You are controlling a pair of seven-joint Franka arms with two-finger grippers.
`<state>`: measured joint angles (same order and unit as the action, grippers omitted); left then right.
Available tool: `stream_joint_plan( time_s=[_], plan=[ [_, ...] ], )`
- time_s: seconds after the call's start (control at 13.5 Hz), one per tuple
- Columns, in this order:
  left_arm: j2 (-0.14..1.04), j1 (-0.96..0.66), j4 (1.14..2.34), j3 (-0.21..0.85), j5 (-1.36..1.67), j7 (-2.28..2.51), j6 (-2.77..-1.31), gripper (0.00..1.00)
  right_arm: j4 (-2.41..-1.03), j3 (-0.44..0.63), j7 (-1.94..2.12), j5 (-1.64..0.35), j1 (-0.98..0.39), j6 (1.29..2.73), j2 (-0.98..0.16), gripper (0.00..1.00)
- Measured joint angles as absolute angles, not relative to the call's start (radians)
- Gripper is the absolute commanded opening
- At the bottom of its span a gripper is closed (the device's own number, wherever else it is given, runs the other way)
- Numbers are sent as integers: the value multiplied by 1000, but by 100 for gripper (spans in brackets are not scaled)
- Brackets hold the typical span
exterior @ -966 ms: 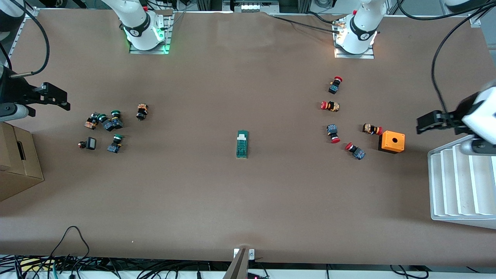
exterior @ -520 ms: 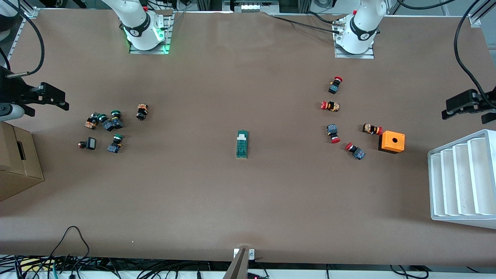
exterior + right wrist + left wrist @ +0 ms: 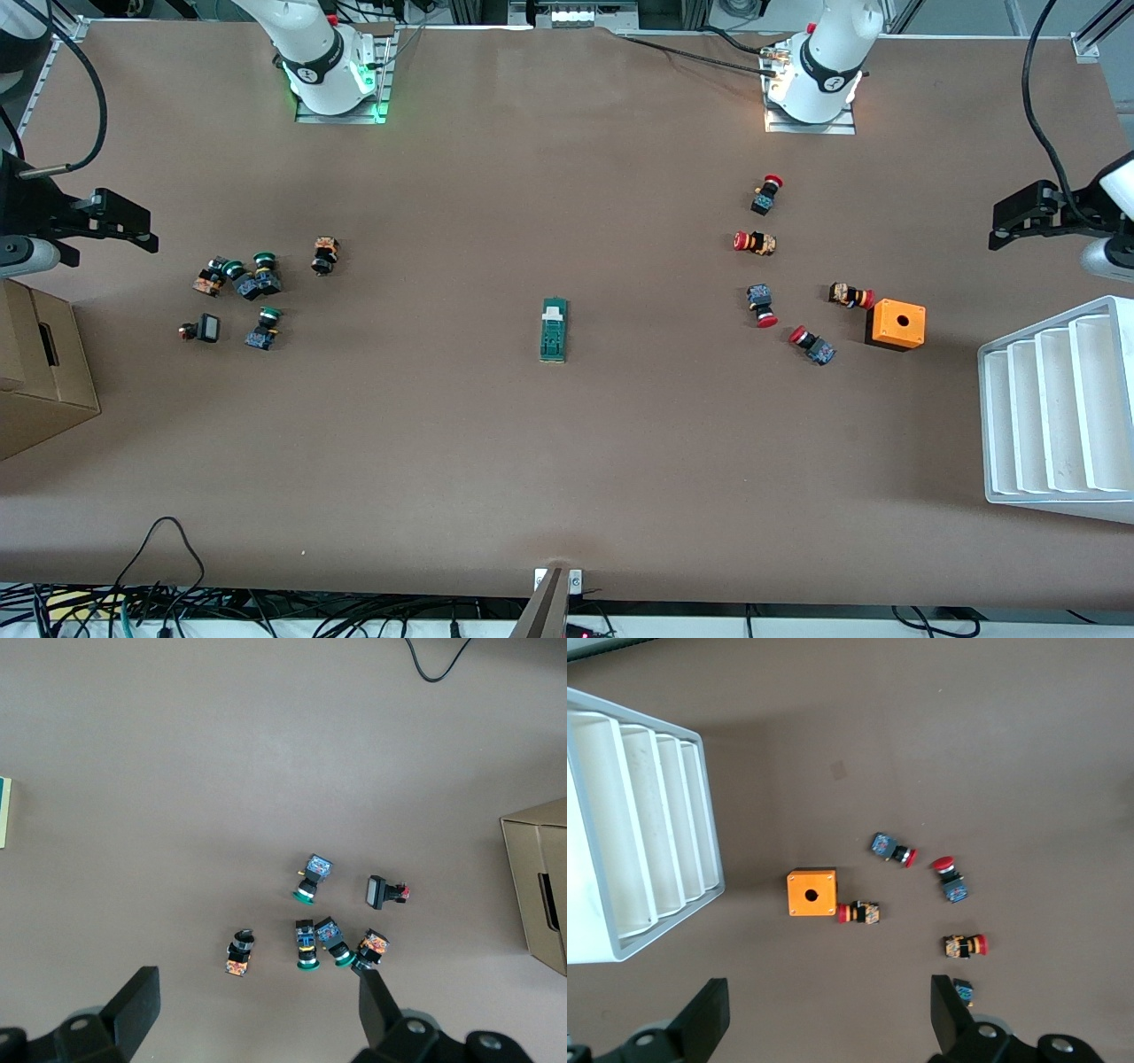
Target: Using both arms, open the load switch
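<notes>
One narrow dark-green load switch (image 3: 554, 330) lies flat, white piece at one end.

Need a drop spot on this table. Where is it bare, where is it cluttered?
Bare: the wide strip nearer the front camera than the load switch, running from the cardboard box to the white tray. Crowded: the green-capped buttons toward the right arm's end, and the red-capped buttons beside the orange cube.

We see the left gripper (image 3: 1019, 215) raised at the left arm's end of the table, fingers (image 3: 709, 1019) spread wide (nothing held); the right gripper (image 3: 124, 220) hangs likewise at its own end, jaws apart.
</notes>
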<state>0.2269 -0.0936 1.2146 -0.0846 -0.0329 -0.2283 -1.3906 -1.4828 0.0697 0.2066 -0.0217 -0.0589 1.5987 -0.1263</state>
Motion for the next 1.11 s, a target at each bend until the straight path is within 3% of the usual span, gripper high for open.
stream_joint_plan(
  time_s=[0.15, 0.52, 1.11],
  plan=[
    [180, -145, 1304, -149, -33, -245, -1441, 100, -1483, 70, 207, -22, -59, 1599, -126, 99],
    [67, -152, 1539, -161, -21, -226, -1621, 100, -1483, 69, 207, -21, -59, 1599, -126, 99],
    [-3, -152, 1615, -168, -4, -108, -1637, 100, -1482, 68, 207, -20, -59, 1599, -127, 99]
  ],
)
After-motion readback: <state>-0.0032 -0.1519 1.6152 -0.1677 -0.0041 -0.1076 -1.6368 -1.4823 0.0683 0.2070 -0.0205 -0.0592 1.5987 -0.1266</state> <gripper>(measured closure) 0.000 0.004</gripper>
